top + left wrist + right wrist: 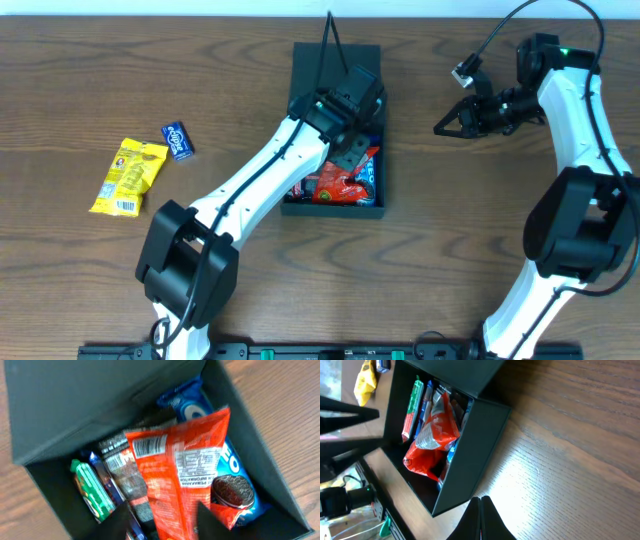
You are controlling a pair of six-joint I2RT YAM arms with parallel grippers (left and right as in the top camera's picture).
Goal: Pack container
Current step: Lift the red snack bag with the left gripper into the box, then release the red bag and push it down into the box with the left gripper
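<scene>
The black container [310, 70] stands at the table's middle with its flap lid lying open at the back. It also shows in the left wrist view [75, 410] and the right wrist view [470, 455]. Inside lie a red packet [340, 187] [180, 470] [432, 435], a blue Oreo packet [235, 475] and a green packet [92, 490]. My left gripper [348, 155] [165, 522] is open low over the box, its fingers either side of the red packet's end. My right gripper [440, 128] [481, 502] is shut and empty, above the table to the right of the box.
A yellow packet [128, 177] and a small blue packet [178, 140] lie on the wooden table at the left. My left arm reaches diagonally from the front edge to the box. The right arm stands along the right side.
</scene>
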